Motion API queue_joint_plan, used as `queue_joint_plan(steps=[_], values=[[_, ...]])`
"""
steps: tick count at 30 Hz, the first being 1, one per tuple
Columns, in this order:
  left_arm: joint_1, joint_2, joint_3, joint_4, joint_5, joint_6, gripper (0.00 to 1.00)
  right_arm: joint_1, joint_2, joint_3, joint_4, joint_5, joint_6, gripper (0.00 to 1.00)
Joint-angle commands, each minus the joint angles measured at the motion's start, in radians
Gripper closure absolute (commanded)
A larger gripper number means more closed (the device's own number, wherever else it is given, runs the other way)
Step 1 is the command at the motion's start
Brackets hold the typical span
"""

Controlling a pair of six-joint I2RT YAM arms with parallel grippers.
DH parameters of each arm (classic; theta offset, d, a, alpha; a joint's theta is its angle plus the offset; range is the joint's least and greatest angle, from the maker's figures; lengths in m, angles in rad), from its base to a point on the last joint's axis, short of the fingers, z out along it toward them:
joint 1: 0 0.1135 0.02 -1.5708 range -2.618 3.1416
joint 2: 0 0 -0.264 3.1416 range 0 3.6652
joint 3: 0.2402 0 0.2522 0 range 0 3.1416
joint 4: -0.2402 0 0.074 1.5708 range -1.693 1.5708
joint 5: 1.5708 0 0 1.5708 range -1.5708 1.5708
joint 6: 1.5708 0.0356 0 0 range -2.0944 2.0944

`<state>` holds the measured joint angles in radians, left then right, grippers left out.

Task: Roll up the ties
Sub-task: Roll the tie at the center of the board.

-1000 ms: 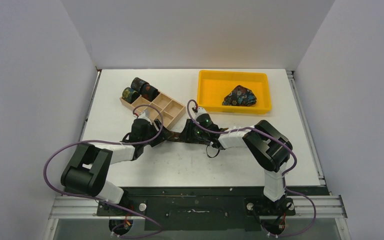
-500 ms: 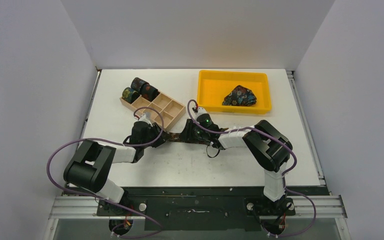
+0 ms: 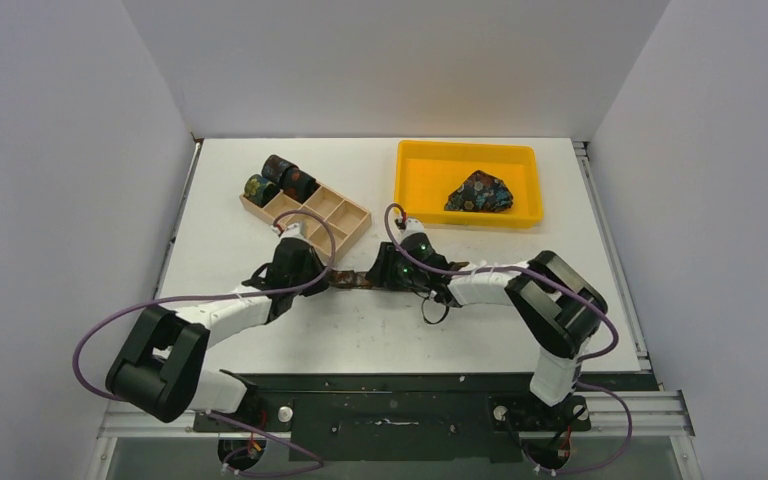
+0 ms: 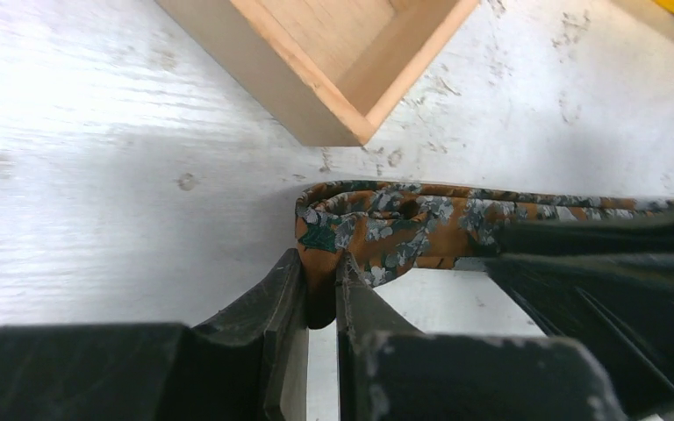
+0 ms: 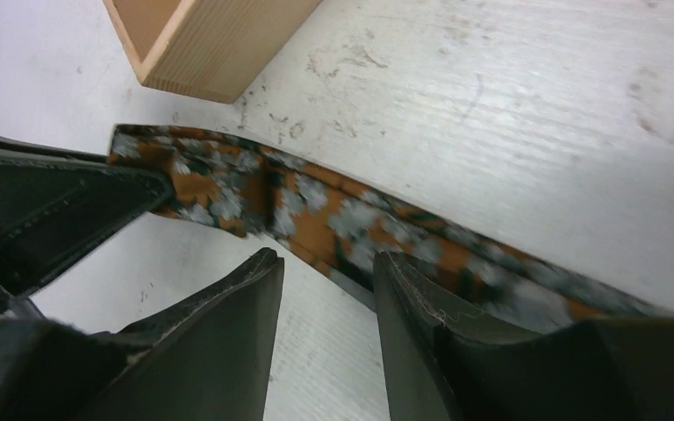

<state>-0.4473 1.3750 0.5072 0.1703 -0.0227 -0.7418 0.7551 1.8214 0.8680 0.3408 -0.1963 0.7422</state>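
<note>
1. table: the brown-rust tie lies flat, just off the corner of the wooden box.
2. yellow tray has 1 bunched tie in it.
3. left gripper is clenched on the brown-rust tie's folded end.
4. right gripper is released, jaws apart at the strip.

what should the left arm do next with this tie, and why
Probably turn the left gripper to wind the tie over itself: it is pinched shut on the folded end, the rest lies flat on the table, and the right gripper stands open over the strip.
</note>
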Motion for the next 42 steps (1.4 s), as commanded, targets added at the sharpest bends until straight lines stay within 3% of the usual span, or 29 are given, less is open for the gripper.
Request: queue_joint_plan(steps=[1,15,26,33,38,42], values=[[-0.034,-0.051,0.120,-0.313,-0.215,0.091,1.00,0.016,-0.142,-0.077,-0.028,0.139,-0.006,0.57],[-0.172,0.025,0.368,-0.793,-0.642,0.044,1.00,0.032,-0.417,-0.311,-0.091,0.312,-0.018,0.59],[-0.375,0.362,0.655,-1.128,-0.953,-0.070,1.00,0.015,-0.639,-0.421,-0.213,0.393,-0.049,0.56],[-0.450,0.548,0.800,-1.245,-1.007,-0.136,1.00,0.003,-0.734,-0.458,-0.277,0.419,-0.057,0.54],[-0.474,0.606,0.867,-1.244,-0.990,-0.139,0.99,0.000,-0.760,-0.491,-0.283,0.413,-0.047,0.54],[-0.481,0.618,0.878,-1.182,-0.939,-0.110,0.85,-0.002,-0.778,-0.508,-0.290,0.409,-0.043,0.54]])
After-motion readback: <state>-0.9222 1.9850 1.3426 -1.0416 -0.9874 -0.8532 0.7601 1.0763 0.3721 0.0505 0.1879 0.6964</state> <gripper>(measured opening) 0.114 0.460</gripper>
